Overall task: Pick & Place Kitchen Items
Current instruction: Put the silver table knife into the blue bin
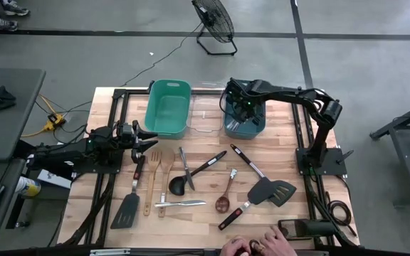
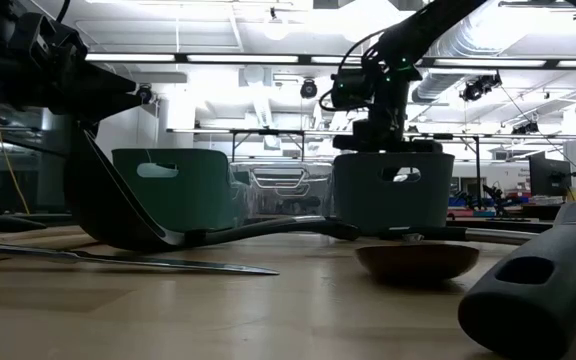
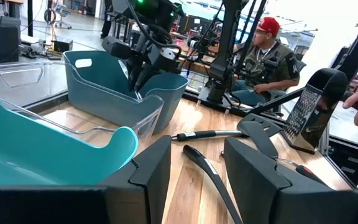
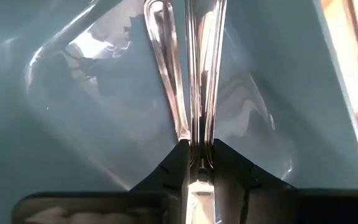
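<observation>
My right gripper (image 4: 199, 163) hangs over the blue bin (image 1: 246, 126) at the far right, pointing down into it, shut on a slim silver piece of cutlery (image 4: 202, 74). A second silver piece (image 4: 165, 68) shows beside it inside the bin. Several kitchen items lie flat on the wooden table: a red-handled black spatula (image 1: 130, 199), a wooden spatula (image 1: 150, 179), a black ladle (image 1: 191, 176), a wooden spoon (image 1: 225, 195) and a slotted black spatula (image 1: 276, 192). My left gripper (image 3: 197, 171) waits at the table's left, level and open, holding nothing. My right gripper pinches the silver piece's handle (image 4: 201, 134) between its two fingers, coming from above and pointing down. The piece runs on from the fingertips in line with them, down into the blue bin. I cannot tell whether its lower end touches the bin's floor.
A green bin (image 1: 168, 107) and a clear bin (image 1: 206, 114) stand left of the blue one along the far edge. A person's hands (image 1: 258, 247) rest at the near edge, and a seated person (image 3: 269, 59) shows beyond the table. A black grater (image 3: 312, 109) stands at the right.
</observation>
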`<state>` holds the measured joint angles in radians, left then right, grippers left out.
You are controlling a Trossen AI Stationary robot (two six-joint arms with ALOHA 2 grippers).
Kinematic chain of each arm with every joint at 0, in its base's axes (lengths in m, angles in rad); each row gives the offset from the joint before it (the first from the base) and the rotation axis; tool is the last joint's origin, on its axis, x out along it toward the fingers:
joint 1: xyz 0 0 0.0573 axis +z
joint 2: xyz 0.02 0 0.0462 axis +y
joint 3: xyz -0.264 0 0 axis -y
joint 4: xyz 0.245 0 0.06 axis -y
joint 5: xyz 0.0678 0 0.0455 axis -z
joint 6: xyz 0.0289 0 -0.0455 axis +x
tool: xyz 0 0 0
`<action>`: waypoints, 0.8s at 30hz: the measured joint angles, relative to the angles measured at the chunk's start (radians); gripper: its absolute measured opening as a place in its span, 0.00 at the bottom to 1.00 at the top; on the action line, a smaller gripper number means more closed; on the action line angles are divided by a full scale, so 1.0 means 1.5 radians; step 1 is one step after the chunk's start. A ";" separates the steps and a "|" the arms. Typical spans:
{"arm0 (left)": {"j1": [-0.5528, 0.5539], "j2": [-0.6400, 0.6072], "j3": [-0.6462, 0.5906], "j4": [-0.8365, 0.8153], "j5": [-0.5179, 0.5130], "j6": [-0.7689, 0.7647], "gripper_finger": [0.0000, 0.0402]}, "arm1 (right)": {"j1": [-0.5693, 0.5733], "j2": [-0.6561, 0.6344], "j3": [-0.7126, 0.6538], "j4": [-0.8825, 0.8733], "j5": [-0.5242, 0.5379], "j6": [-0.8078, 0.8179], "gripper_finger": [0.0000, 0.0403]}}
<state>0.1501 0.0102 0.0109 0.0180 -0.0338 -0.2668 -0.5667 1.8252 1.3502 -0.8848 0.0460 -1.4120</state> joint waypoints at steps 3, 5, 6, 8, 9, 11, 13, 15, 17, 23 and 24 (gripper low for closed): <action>0.000 0.000 0.000 0.000 0.000 0.000 0.37 | 0.000 0.000 0.000 0.001 -0.003 0.004 0.11; 0.000 0.000 0.000 0.000 0.000 0.000 0.37 | 0.000 0.000 0.000 0.000 -0.003 0.014 0.11; 0.000 0.000 0.000 0.000 0.000 0.000 0.37 | 0.000 0.000 0.000 0.000 -0.003 0.018 0.12; 0.000 0.000 0.000 0.000 0.000 0.000 0.37 | 0.000 0.000 0.000 0.000 -0.003 0.027 0.13; 0.000 0.000 0.000 0.000 0.000 0.000 0.37 | 0.000 0.000 0.000 0.000 -0.003 0.031 0.14; 0.000 0.000 0.000 0.000 0.000 0.000 0.37 | 0.000 0.000 0.000 0.000 -0.007 0.037 0.17; 0.000 0.000 0.000 0.000 0.000 0.000 0.37 | 0.000 0.000 0.000 0.000 -0.016 0.038 0.20; 0.000 0.000 0.000 0.000 0.000 0.000 0.37 | 0.000 0.000 0.000 0.000 -0.020 0.038 0.22; 0.000 0.000 0.000 0.000 0.000 0.000 0.37 | -0.001 0.000 0.000 0.000 -0.020 0.038 0.24; 0.000 0.000 0.000 0.000 0.000 0.000 0.37 | 0.000 -0.002 0.000 0.012 -0.018 0.090 0.29; 0.000 0.000 0.000 0.000 0.000 0.000 0.37 | 0.000 -0.005 0.000 0.013 -0.017 0.104 0.29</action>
<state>0.1504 0.0104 0.0109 0.0177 -0.0334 -0.2668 -0.5671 1.8179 1.3506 -0.8658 0.0204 -1.2557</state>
